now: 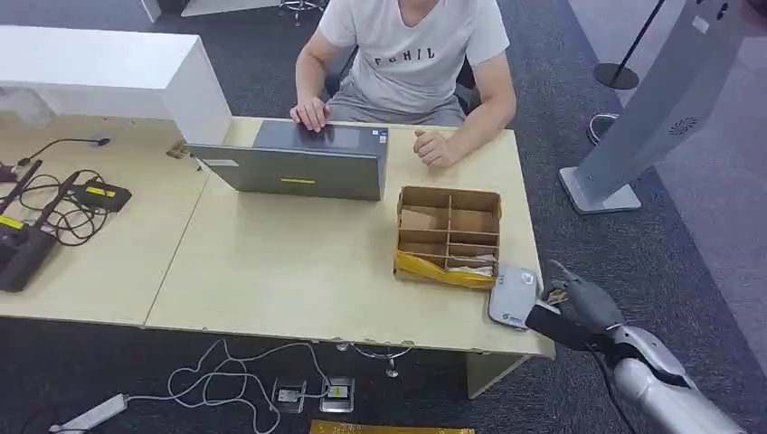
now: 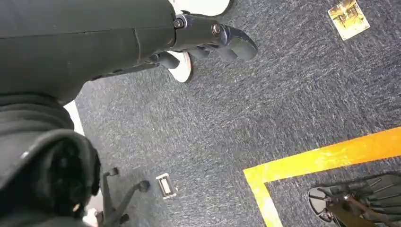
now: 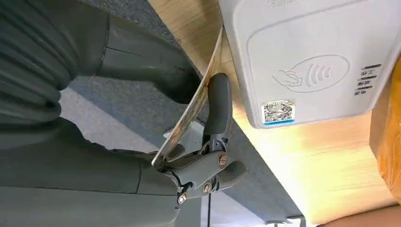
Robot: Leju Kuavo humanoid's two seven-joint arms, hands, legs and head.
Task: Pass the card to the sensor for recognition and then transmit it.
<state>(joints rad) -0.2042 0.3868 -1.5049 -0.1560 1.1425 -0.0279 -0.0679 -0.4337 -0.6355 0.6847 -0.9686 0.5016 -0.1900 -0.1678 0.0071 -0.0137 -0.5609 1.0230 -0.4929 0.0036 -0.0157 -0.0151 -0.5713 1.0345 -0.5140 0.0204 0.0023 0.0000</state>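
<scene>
My right hand point(image 1: 579, 306) hovers off the desk's front right corner, just beside the white card sensor point(image 1: 513, 296). In the right wrist view the thumb and a dark finger point(image 3: 218, 106) pinch a thin glossy card point(image 3: 196, 101), seen edge-on and bent. The card's tip reaches the edge of the sensor point(image 3: 312, 56), which bears a contactless symbol and a QR sticker. My left hand point(image 2: 208, 38) hangs over the carpet with nothing in it, its fingers loosely bent.
A person point(image 1: 407, 54) sits behind the desk point(image 1: 289, 271) at a grey laptop point(image 1: 298, 165). A cardboard divider box point(image 1: 449, 233) stands next to the sensor. Cables and black devices point(image 1: 54, 212) lie at the left. A grey kiosk point(image 1: 656, 108) stands at the right. A gold socket cover is set in the floor.
</scene>
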